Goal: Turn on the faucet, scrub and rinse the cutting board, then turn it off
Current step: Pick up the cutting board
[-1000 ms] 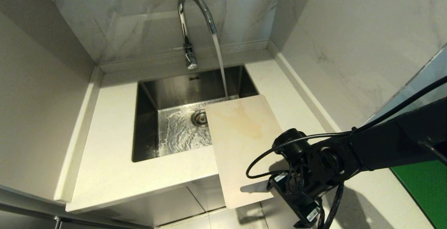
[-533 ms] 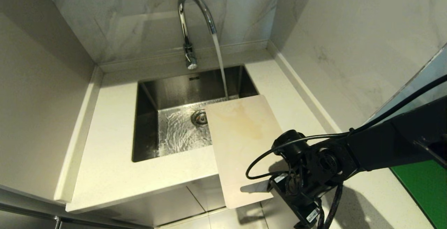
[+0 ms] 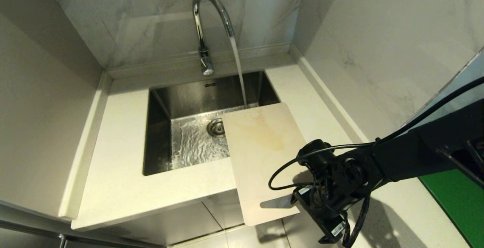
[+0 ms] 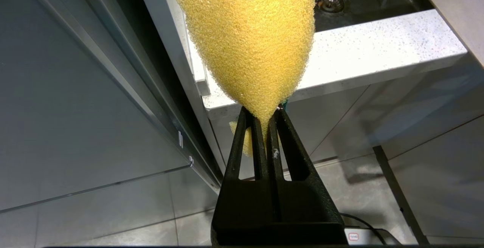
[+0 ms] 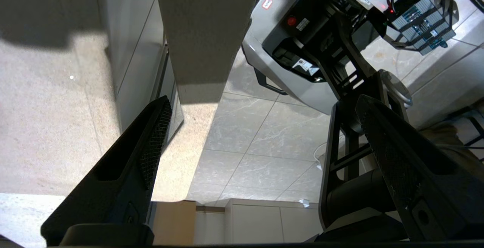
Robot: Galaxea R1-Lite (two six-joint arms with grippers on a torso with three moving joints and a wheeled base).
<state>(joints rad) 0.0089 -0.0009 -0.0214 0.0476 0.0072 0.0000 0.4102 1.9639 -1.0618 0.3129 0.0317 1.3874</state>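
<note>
water runs from the tall chrome gooseneck faucet (image 3: 209,21); the stained cream plastic cutting board (image 3: 262,157) overhangs the bench edge, unscrubbed. right hand (image 5: 261,142) gapes beside it; left hand (image 4: 266,125) pinches a yellow sponge (image 4: 249,32).

A kitchen corner is showing: a rectangular stainless-steel sink (image 3: 162,100) is sitting recessed in a pale speckled stone desk (image 3: 121,180), a tall chrome gooseneck faucet (image 3: 206,25) is running water, and grey-veined marble wall panels (image 3: 151,17) are enclosing it.

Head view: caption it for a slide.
Faucet running into sink; stained cutting board overhangs counter, open right gripper at its handle end.
</note>
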